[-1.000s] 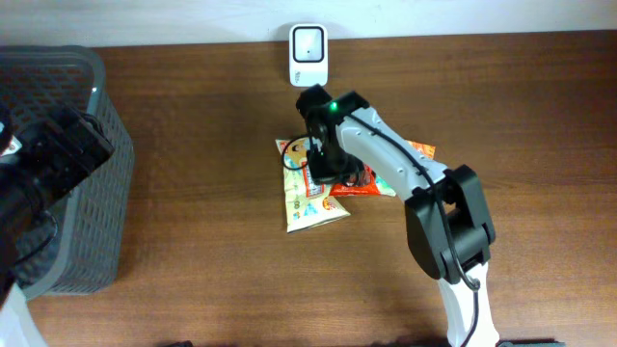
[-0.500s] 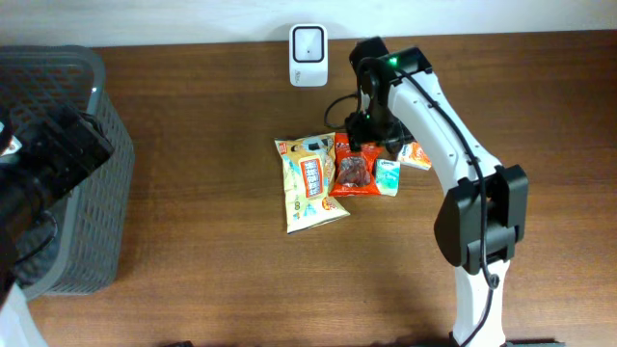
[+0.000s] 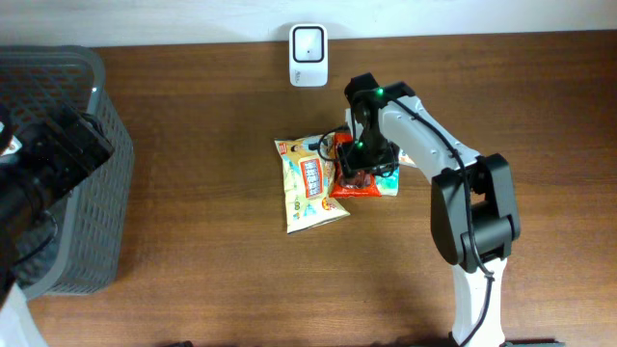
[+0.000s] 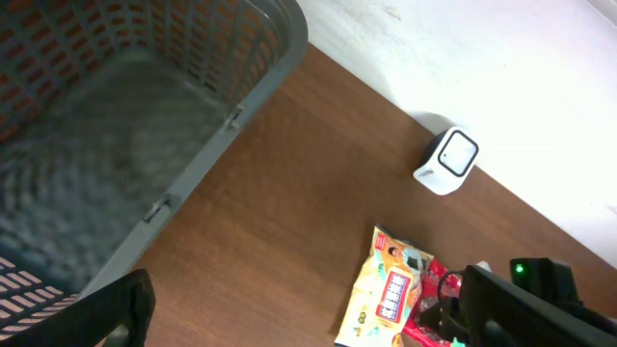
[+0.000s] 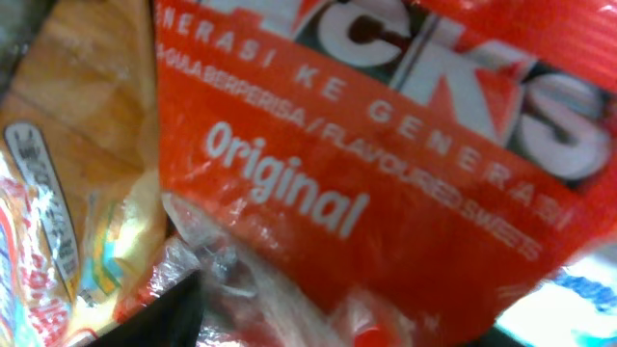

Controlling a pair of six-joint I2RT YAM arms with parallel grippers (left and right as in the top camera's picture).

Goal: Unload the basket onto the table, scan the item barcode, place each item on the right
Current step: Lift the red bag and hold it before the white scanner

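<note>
Red packet (image 3: 349, 185) is seen among other packets (image 3: 308, 188) on the tabletop (image 3: 212, 251), judged light, soft, crinkly and slippery, best pinched at a flat sealed edge; right hand (image 3: 364, 162) is held close over it, fingers apart.

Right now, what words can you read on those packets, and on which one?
"Original": red sweets packet, right wrist view.
"ENERASI KE GENERASI": same packet, cut off at the start.
"BERPERISA / FLAVOURED SWEETS": same packet, slightly blurred.
"ACKS": same packet, top edge, partly out of frame.
Yellow snack packet: print too small to read.
</note>
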